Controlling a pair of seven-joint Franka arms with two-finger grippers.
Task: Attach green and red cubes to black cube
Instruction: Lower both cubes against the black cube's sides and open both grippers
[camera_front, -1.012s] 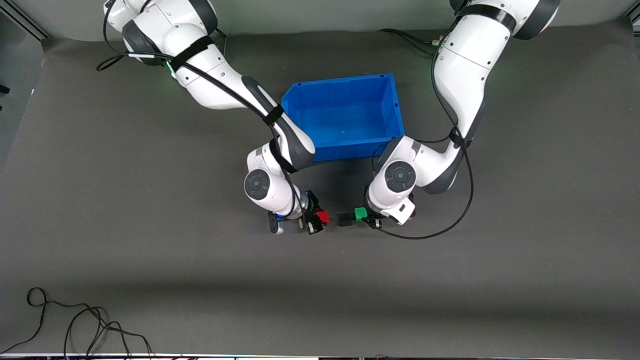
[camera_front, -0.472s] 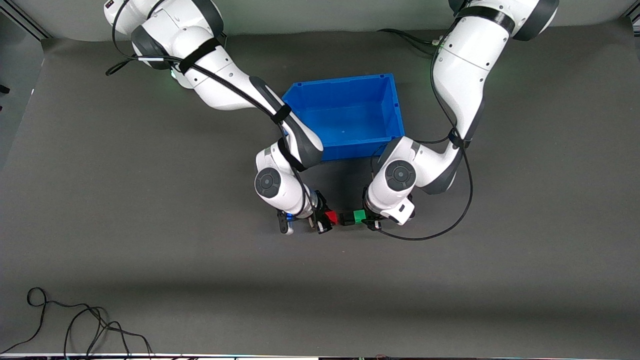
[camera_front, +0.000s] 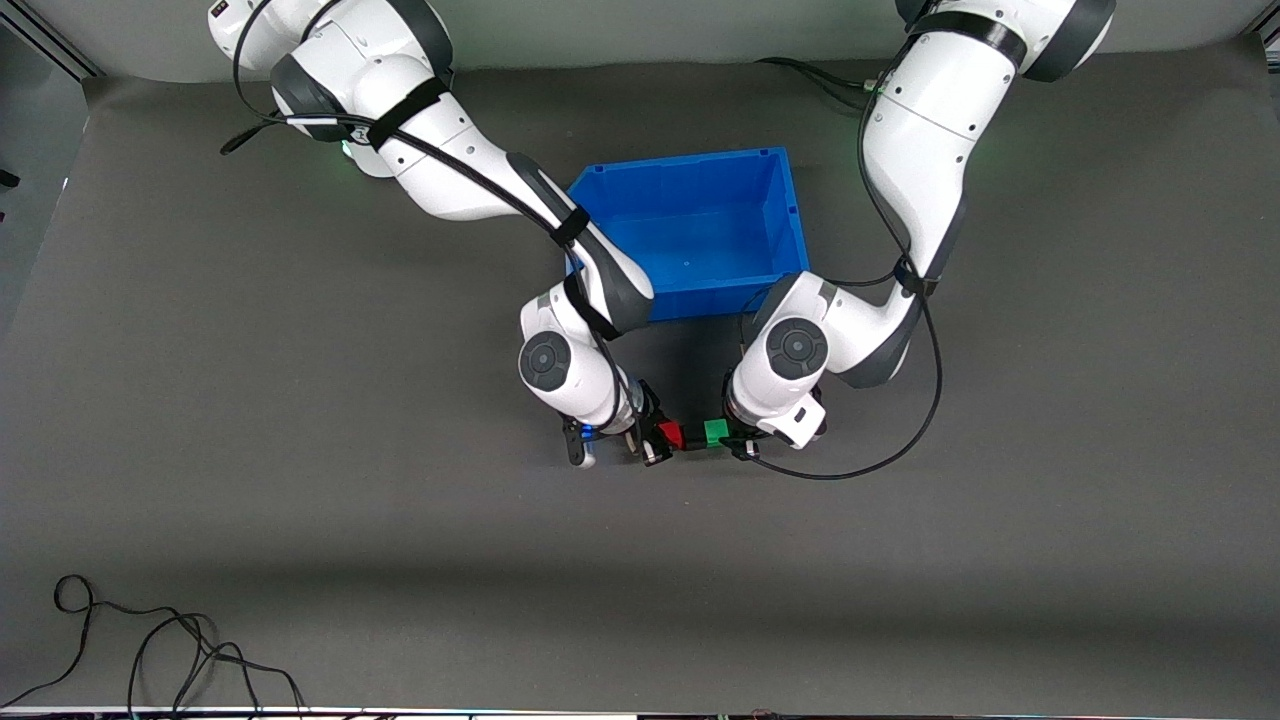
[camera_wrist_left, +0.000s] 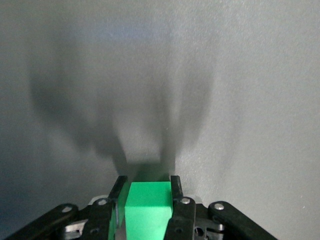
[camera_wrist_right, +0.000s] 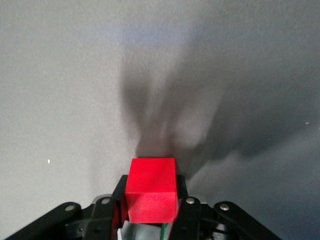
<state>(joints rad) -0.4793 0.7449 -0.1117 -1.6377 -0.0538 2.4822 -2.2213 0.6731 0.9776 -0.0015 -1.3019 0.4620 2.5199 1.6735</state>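
The black cube (camera_front: 691, 438) sits in the middle of a short row of three, with the red cube (camera_front: 670, 434) touching it on the side toward the right arm's end of the bench and the green cube (camera_front: 715, 431) touching it on the side toward the left arm's end. The row's long axis runs along the length of the bench, from one arm's end to the other, and it lies just nearer the front camera than the blue bin (camera_front: 790, 215), over the middle of the bench.

The right gripper (camera_front: 660, 438) has its jaws clamped on the red cube (camera_wrist_right: 151, 189), one finger on each side face. The left gripper (camera_front: 728, 436) has its jaws clamped on the green cube (camera_wrist_left: 147, 207) in the same way. In the right wrist view the held cube stands out past the fingertips, with plain grey bench (camera_wrist_left: 240, 75) in front of it.

Room is tight between the two grippers, where only the cubes fit. Outward there is open grey surface toward both ends of the bench and toward its front edge. A loose black cable (camera_front: 150, 640) lies near the front corner at the right arm's end.
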